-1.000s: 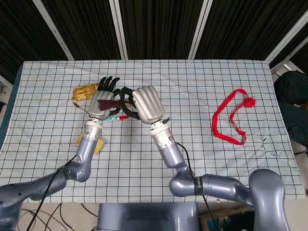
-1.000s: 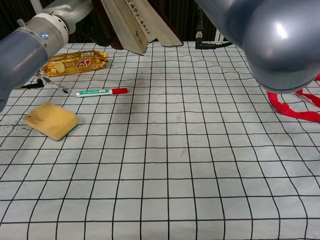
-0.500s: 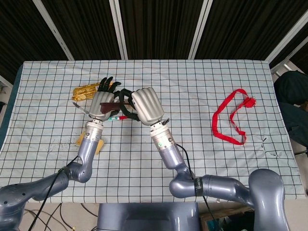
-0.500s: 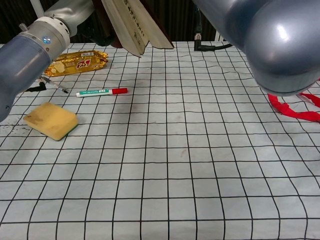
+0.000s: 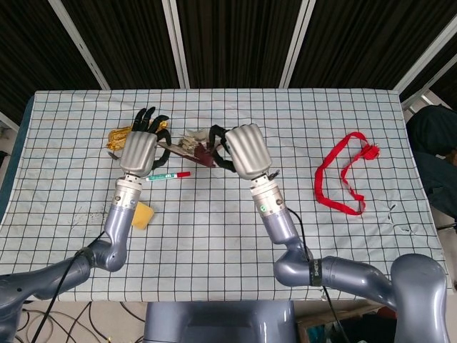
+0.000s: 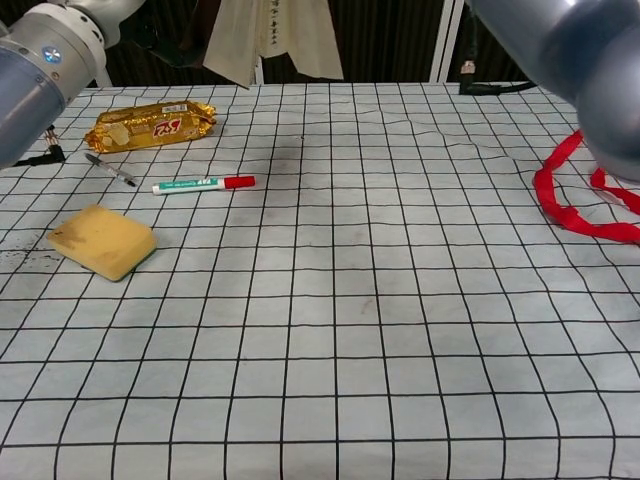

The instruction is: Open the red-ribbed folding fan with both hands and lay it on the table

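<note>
The folding fan (image 5: 190,146), with dark red ribs and cream paper, hangs in the air above the table's back left, partly spread. My left hand (image 5: 140,150) grips its left end and my right hand (image 5: 246,150) grips its right end, backs of both hands toward the head camera. In the chest view the fan's cream leaf (image 6: 270,35) hangs down at the top edge, well above the checked cloth (image 6: 350,300). The fingers on the ribs are visible beside the hands.
Under and around my left hand lie a gold snack packet (image 6: 150,123), a black pen (image 6: 112,171) and a red-capped marker (image 6: 203,184). A yellow sponge (image 6: 100,241) sits at the front left. A red ribbon (image 5: 343,171) lies at the right.
My hands have drawn apart, the right one moving right and the left one slightly left. The fan has spread wider between them and now spans the gap.
</note>
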Tool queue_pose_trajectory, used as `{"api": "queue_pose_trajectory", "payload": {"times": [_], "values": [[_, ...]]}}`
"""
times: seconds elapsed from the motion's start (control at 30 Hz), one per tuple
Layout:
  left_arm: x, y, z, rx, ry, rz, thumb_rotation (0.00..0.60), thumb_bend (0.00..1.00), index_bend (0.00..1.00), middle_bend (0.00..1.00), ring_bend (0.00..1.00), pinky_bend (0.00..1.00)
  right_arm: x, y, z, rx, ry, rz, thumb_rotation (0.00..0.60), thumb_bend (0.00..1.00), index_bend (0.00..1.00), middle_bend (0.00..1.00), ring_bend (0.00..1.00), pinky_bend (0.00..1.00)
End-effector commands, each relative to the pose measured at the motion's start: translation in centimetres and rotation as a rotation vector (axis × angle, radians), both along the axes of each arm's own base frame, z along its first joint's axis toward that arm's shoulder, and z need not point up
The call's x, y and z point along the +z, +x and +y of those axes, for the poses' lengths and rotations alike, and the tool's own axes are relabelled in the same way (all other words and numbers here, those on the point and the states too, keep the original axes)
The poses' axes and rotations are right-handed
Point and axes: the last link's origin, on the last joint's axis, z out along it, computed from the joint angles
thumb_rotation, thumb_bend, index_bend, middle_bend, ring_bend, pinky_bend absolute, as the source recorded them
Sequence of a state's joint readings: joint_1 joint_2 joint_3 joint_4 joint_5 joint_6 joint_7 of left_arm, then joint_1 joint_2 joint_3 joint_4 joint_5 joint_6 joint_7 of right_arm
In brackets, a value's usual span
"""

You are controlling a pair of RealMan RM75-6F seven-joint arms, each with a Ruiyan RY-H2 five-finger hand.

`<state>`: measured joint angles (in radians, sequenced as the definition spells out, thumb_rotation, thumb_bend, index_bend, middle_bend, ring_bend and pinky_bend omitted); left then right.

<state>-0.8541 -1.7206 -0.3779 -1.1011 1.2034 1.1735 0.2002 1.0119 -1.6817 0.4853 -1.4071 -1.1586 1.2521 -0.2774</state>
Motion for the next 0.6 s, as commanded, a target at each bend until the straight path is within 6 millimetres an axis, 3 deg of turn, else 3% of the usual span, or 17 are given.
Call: {"api": "queue_pose_trajectory", "payload": {"times": [0.03, 0.3, 0.6], "values": [[1.2, -0.2, 0.0, -0.006, 0.032, 0.013, 0.600, 0.40, 0.67, 0.21, 0.00, 0.05, 1.4, -3.0, -1.0, -0.071, -0.051, 0.023, 0.600, 0.49, 0.96, 0.98, 0.99, 0.85], [1.9, 0.2, -0.2, -0.010, 0.037, 0.033, 0.600, 0.40, 0.67, 0.21, 0.00, 0.05, 3.7, -7.4, -1.4, -0.130, -0.114, 0.069, 0.600, 0.49, 0.96, 0.98, 0.99, 0.85], [0.8, 0.2, -0.5, -0.001, 0.019, 0.051, 0.600, 0.40, 0.67, 0.21, 0.00, 0.05, 4.0, -11.1, -0.7, -0.162, -0.130, 0.130, 0.600, 0.49, 0.96, 0.98, 0.99, 0.85]]}}
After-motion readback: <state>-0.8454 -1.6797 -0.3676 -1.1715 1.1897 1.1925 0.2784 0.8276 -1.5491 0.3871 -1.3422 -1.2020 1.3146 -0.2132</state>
